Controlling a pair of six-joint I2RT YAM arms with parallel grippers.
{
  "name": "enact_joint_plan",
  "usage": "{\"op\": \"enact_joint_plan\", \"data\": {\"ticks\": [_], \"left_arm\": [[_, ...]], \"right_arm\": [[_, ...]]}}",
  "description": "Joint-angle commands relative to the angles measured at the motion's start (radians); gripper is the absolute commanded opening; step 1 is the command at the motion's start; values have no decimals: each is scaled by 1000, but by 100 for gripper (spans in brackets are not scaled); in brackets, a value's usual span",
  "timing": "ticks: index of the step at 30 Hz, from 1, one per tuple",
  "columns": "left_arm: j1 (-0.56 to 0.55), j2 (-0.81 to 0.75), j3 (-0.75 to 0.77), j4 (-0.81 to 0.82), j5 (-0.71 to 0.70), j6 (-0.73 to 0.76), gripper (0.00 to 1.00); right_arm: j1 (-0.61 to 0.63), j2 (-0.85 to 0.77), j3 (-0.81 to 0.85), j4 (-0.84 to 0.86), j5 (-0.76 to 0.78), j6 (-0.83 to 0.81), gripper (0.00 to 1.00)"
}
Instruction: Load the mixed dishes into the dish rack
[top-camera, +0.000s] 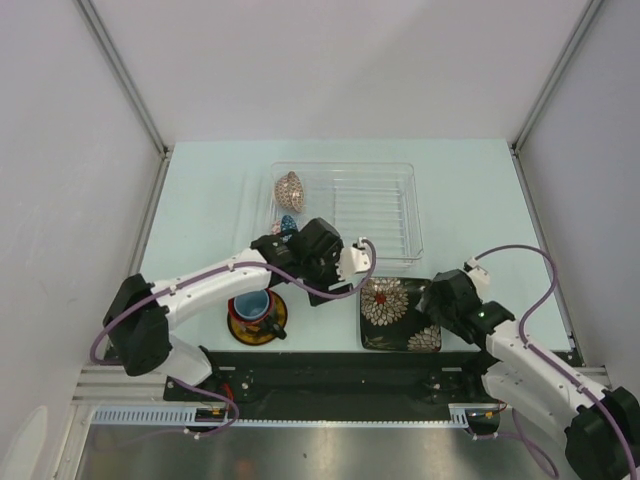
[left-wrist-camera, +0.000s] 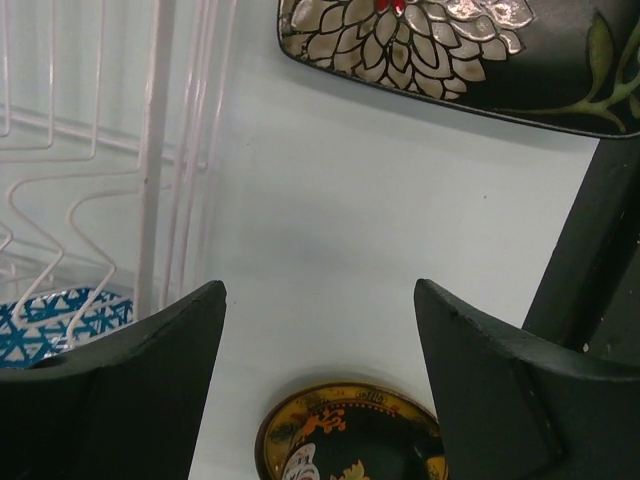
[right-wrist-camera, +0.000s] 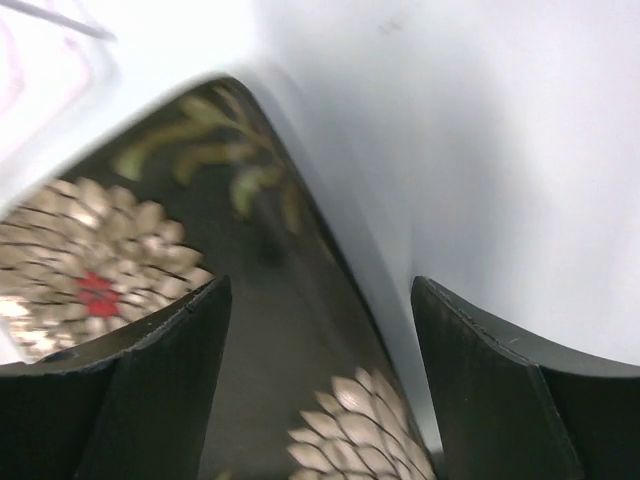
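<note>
The white wire dish rack (top-camera: 362, 205) stands on its clear tray at the back middle. The beige netted bowl (top-camera: 289, 190) and the small blue bowl (top-camera: 289, 226) stand in its left end. The blue bowl also shows in the left wrist view (left-wrist-camera: 60, 322). The red mug (top-camera: 254, 304) stands on the yellow saucer (top-camera: 262, 330) at the front left. The black floral plate (top-camera: 398, 313) lies flat at the front middle. My left gripper (top-camera: 318, 283) is open and empty (left-wrist-camera: 318, 290), above the table between rack, saucer (left-wrist-camera: 350, 435) and plate (left-wrist-camera: 450, 50). My right gripper (top-camera: 440, 302) is open (right-wrist-camera: 320, 285), low over the plate's (right-wrist-camera: 150, 230) right edge.
Grey walls and metal posts enclose the pale table (top-camera: 200, 200). The rack's wires (left-wrist-camera: 150, 150) stand close on the left of my left fingers. The black mounting rail (top-camera: 330, 372) runs along the near edge.
</note>
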Motion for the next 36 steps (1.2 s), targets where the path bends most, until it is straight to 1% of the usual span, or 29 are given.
{"op": "enact_joint_plan", "data": {"ticks": [1,2,3,5,8,12,16,19,23,26,33,36], "left_arm": [[-27,50,-33,89,-30,29,81],[-31,71,-42,99,-43,35,81],[-33,80,-58,115,-57,49,81],[-33,112,-72,155,-93,87,81],[-31,140,-76,166,-85,93,81],[-33,163,-79,192,-70,90,81],[-33,180,-76,215,-65,81,81],[-33,194,-67,230,-67,81,81],[-35,209,-59,230,-54,80,81],[-36,215,-72,236,-53,90,81],[-44,218,-138,273,-64,149,80],[-62,223,-147,261,-48,167,80]], "right_arm": [[-53,-29,-85,137,-158,-18,77],[-64,-38,-100,148,-186,-18,77],[-108,-43,-102,156,-220,-12,77],[-154,-42,-99,179,-342,-20,77],[-174,-17,-64,158,-379,-61,76],[-188,72,-5,127,-445,-115,73],[-200,208,9,128,-578,-122,68],[-200,225,16,105,-594,-148,67],[-202,164,13,76,-594,-155,66],[-205,149,1,53,-596,-155,66],[-203,127,-28,68,-602,-139,66],[-205,129,-31,72,-599,-141,66]]}}
